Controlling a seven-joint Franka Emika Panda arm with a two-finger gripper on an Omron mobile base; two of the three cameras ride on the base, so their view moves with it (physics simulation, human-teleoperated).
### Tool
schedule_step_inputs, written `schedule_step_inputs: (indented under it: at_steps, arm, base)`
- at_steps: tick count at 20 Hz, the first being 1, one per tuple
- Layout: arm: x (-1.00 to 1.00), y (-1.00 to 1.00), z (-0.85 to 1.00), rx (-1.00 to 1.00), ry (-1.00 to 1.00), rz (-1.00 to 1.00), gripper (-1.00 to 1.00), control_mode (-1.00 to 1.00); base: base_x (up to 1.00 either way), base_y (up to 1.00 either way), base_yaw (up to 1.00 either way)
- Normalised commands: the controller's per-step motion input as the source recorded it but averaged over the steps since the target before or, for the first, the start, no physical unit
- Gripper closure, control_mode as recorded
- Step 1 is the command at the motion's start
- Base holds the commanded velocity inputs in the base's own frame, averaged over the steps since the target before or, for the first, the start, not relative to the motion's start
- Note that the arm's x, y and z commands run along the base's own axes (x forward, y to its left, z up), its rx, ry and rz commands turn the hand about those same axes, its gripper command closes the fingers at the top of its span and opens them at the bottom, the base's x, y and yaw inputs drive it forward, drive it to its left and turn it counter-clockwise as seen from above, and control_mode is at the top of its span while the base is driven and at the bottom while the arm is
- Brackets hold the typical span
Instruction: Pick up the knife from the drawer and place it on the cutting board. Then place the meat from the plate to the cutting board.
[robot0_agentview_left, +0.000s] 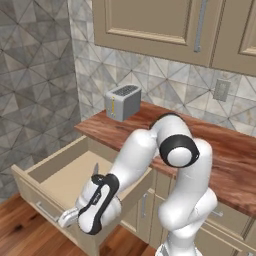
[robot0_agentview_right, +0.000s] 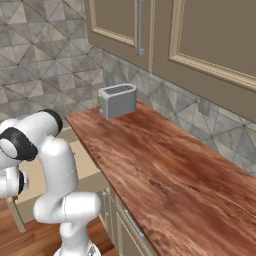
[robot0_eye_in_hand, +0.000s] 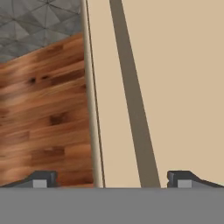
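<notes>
At lower left, the released end effector (robot0_eye_in_hand: 112, 179) straddled the drawer (robot0_agentview_left: 60, 175) front edge; descending there risked striking the wall instead of reaching the knife (robot0_agentview_left: 95, 170).

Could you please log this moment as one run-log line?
phase: reaching into drawer | gripper: open, empty, over drawer edge | knife: in drawer

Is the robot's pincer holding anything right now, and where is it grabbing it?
Nothing is held. The pincer stands open over the edge of the open drawer, with only drawer and floor showing between its tips.
</notes>
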Motion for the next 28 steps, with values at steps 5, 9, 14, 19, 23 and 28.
schedule_step_inputs:
  at_steps: [5, 9, 14, 19, 23, 28]
  arm:
    - [-0.30, 0.27, 0.45, 0.00, -0.10, -0.03, -1.00, -1.00]
    - [-0.26, 0.59, 1.00, -0.06, -0.05, -0.13, -1.00, -1.00]
    - [-0.01, 0.52, 1.00, -0.09, 0.00, -0.16, -1.00, -1.00]
    - [0.00, 0.12, 1.00, -0.11, 0.11, -0.12, -1.00, -1.00]
    - [0.01, -0.21, 0.82, -0.26, 0.30, -0.05, -1.00, -1.00]
    - [0.25, -0.83, 0.37, -0.10, 0.27, -0.06, -1.00, -1.00]
  base:
    - [0.00, 0.00, 0.00]
    - [0.00, 0.00, 0.00]
    - [0.00, 0.00, 0.00]
    - [0.00, 0.00, 0.00]
    - [0.00, 0.00, 0.00]
    - [0.00, 0.00, 0.00]
